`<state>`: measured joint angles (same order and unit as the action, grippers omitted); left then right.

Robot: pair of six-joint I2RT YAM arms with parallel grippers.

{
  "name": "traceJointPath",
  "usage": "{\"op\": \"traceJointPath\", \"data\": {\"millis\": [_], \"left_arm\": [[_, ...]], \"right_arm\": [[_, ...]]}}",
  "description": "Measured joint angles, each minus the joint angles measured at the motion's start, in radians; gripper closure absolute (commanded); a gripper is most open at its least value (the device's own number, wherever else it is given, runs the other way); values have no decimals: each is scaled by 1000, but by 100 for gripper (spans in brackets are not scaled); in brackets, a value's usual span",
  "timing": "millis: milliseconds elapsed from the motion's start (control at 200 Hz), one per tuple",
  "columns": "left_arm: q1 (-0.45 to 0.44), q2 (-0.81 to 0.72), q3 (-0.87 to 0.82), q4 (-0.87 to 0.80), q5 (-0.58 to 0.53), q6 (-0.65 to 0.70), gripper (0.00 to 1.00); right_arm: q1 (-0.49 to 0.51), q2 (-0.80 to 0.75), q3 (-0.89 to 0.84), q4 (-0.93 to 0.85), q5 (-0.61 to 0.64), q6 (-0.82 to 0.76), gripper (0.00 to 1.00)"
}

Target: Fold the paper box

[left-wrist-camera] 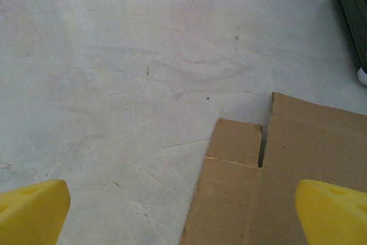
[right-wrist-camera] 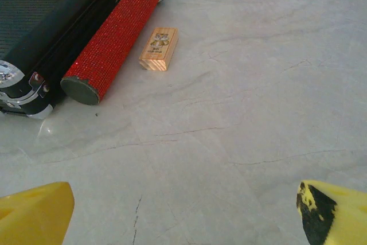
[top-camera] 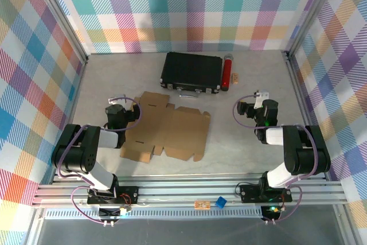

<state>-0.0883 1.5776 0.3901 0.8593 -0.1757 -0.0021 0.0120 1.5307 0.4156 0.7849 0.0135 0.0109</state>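
1. The paper box (top-camera: 166, 133) lies flat and unfolded on the table (top-camera: 252, 153), a brown cardboard sheet with flaps and slots, between the two arms and nearer the left one.
2. The left gripper (top-camera: 121, 111) sits at the sheet's left far corner. Seen from the left wrist, the cardboard (left-wrist-camera: 304, 159) spreads ahead and to the right, reaching under the right-hand yellow finger (left-wrist-camera: 332, 210), while the left-hand finger is over bare table.
3. That left gripper (left-wrist-camera: 183, 216) has its fingers spread wide with nothing between them.
4. The right gripper (top-camera: 257, 106) is well apart from the sheet, off to the sheet's right, over bare table.
5. From the right wrist, the right gripper (right-wrist-camera: 183, 216) is also spread wide and holds nothing.
6. A black case (top-camera: 192, 72) lies beyond the sheet, ahead and left of the right gripper.
7. A red glittery microphone (right-wrist-camera: 114, 38) lies against the case's right side, with a small wooden block (right-wrist-camera: 159, 49) just beside it.
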Motion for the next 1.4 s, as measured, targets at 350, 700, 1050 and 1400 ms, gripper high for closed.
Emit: {"op": "traceJointPath", "data": {"millis": [350,700,1050,1400], "left_arm": [[0,0,0,0,0,0,0],[0,0,0,0,0,0,0],[0,0,0,0,0,0,0],[-111,-311,126,-308,-211,-11,0]], "right_arm": [[0,0,0,0,0,0,1],[0,0,0,0,0,0,1],[0,0,0,0,0,0,1],[51,-319,178,-348,157,28,1]]}}
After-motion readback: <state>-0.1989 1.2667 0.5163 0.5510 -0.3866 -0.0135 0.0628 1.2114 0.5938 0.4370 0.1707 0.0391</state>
